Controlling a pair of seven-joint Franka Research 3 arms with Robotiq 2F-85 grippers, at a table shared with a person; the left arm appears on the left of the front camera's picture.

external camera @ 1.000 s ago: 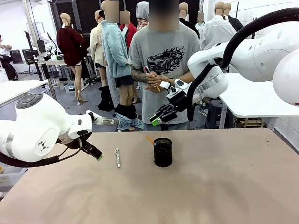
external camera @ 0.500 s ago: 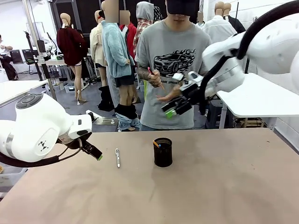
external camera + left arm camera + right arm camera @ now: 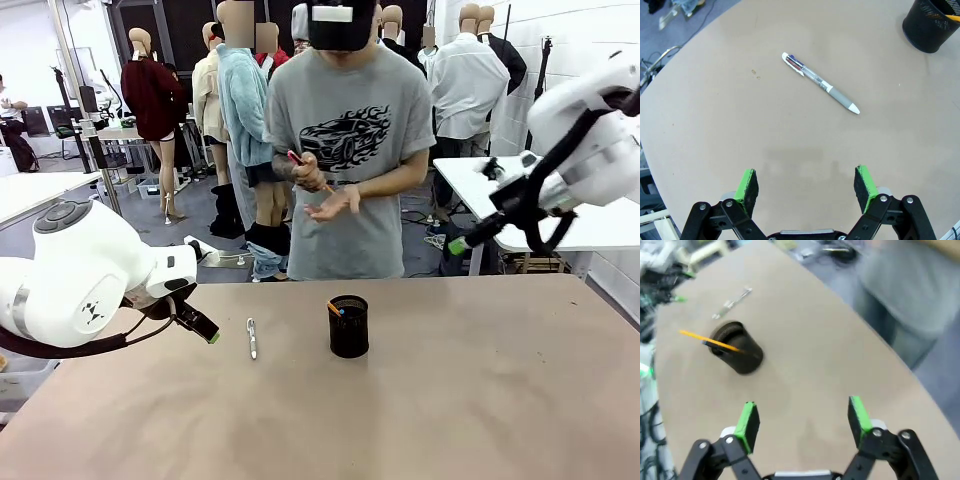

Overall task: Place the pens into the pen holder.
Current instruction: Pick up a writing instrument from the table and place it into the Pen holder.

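The black mesh pen holder (image 3: 348,326) stands upright at the table's middle, with a yellow-orange pencil (image 3: 333,309) leaning inside and a dark blue end beside it. In the right wrist view the holder (image 3: 737,347) has the pencil (image 3: 707,340) sticking out. A silver-white pen (image 3: 252,338) lies flat left of the holder. My left gripper (image 3: 205,330) hovers low to the pen's left, open; its wrist view shows the pen (image 3: 820,83) ahead of the open gripper (image 3: 807,182). My right gripper (image 3: 460,243) hangs high at the right, open (image 3: 802,420) and empty.
A person stands at the far edge, holding a thin stick with a pink-red end (image 3: 297,160) in one hand, the other palm up. A white table (image 3: 500,190) stands behind the right arm. Bare tabletop (image 3: 450,400) spreads in front and to the right of the holder.
My right arm has swung from above the holder up and to the right. The pencil has dropped deeper into the holder. The left arm has stayed still.
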